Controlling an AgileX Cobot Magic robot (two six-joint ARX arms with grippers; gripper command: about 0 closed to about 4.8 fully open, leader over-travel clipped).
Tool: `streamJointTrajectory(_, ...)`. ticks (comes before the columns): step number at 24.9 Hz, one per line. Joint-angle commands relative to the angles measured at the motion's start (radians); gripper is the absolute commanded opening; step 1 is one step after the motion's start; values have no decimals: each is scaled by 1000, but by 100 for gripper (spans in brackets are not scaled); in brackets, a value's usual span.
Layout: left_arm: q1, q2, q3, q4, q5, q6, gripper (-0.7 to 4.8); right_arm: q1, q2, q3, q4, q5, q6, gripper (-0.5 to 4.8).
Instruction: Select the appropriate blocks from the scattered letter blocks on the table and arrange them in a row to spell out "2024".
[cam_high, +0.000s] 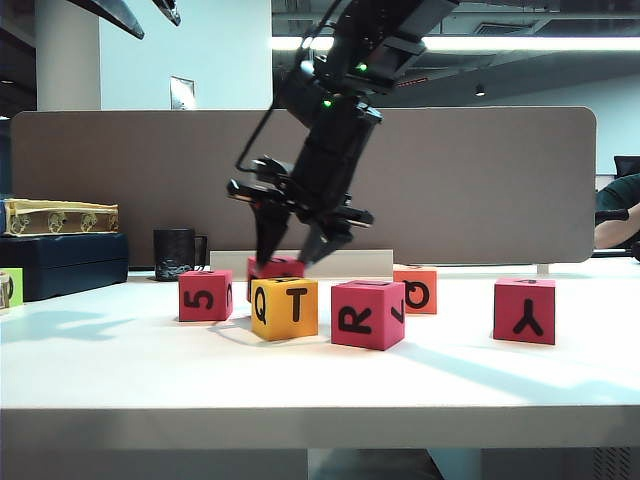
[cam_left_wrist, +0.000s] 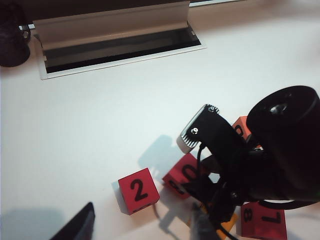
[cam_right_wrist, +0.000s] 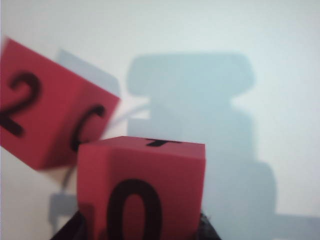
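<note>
On the tabletop (cam_high: 120, 370), left of the middle and well back from the front edge: the right gripper (cam_high: 290, 262), pointing down, one finger on each side of the "0" block (cam_high: 275, 266). In the exterior view only the top of this block to see, the rest hidden behind the yellow block (cam_high: 285, 308).

In the right wrist view: "0" block (cam_right_wrist: 142, 192) between two dark fingers (cam_right_wrist: 70, 232), both cut off by the picture edge. Jaws partly open, close along the block's sides. Cannot tell if really pressing on it.

Just beside, toward the left edge: the "2" block (cam_right_wrist: 45, 107), blurred here, probably the same as the one with "5" on its front (cam_high: 205, 296).

Toward the right edge: "R" block (cam_high: 368, 314), orange block (cam_high: 416, 290), "Y" block (cam_high: 524, 311).

Of the left gripper (cam_left_wrist: 75, 227) two dark fingertips in the left wrist view, above the tabletop near the "2" block (cam_left_wrist: 138, 190). Jaws partly open.
</note>
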Motion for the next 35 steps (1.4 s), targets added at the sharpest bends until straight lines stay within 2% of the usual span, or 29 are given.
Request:
streamJointTrajectory(1,0,-5,4,9,5,5,237,13,-6,4,70,-3,35,198)
streamJointTrajectory(6,0,-5,4,-7,5,5,237,19,-1,4,100,11,44,198)
streamJointTrajectory(8,0,-5,4,-10,5,5,237,19,-1,4,101,62,44,198)
streamJointTrajectory(20,0,-5,4,-18,5,5,237,18,36,3,103,56,62,204)
streamJointTrajectory(22,0,-5,3,-18,5,5,237,18,37,3,106,56,62,244)
streamJointTrajectory(25,0,-5,3,-17,5,5,237,18,37,4,117,56,62,333)
streamJointTrajectory(33,0,-5,3,-18,5,5,237,18,34,5,151,19,61,343)
streamJointTrajectory(35,0,-5,3,-18,5,5,237,18,33,5,152,20,61,359)
